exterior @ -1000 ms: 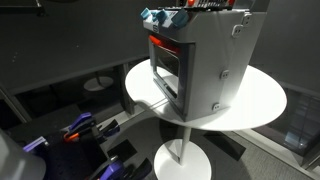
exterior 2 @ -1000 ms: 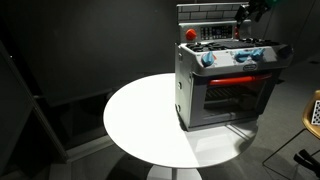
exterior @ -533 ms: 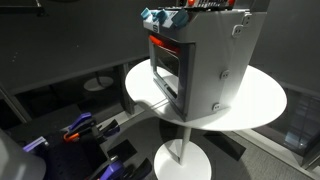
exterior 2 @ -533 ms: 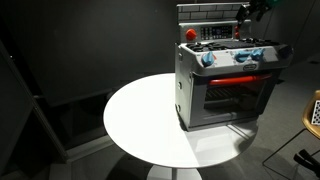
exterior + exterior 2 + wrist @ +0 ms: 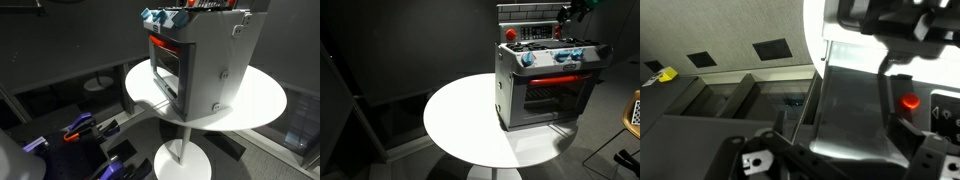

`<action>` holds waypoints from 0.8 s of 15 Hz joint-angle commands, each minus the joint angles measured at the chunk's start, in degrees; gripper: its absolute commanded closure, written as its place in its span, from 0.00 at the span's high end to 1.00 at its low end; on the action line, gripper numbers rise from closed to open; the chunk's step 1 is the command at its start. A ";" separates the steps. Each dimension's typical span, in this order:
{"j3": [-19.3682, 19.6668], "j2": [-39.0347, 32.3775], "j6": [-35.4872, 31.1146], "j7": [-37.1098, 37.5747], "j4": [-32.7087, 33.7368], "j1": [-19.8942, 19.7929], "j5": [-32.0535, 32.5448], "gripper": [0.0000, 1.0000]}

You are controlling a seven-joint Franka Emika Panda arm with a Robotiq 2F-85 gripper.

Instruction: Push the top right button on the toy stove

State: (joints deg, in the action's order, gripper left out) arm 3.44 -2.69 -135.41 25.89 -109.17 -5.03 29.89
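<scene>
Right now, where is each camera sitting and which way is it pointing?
In an exterior view: high, off the side of the stove, looking down on the white table; the robot's pale base shows lower left.
In an exterior view: facing the glass door from slightly above; the gripper shows top right.
Wrist view: close over the stove, near a red knob; dark gripper parts frame it.
Both exterior views share the stove and table.

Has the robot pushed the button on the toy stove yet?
Not yet, as far as I can see. Done: the gripper is up over the back of the toy stove, near its right end in an exterior view. In hand: it hovers there, and the wrist view shows a red button close by. Left: coming down and pressing the button. No touch shows.
</scene>
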 commanded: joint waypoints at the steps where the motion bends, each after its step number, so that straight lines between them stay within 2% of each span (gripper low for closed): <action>1: 0.54 -0.17 1.61 0.68 1.09 0.97 0.20 1.00; 6: -0.23 3.11 5.26 -0.97 -1.17 1.90 -3.11 1.00; 12: -1.87 8.12 15.19 -3.21 -2.94 3.43 -11.37 1.00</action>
State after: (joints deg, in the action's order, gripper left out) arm 2.30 1.69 -124.85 24.88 -110.26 -2.01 22.37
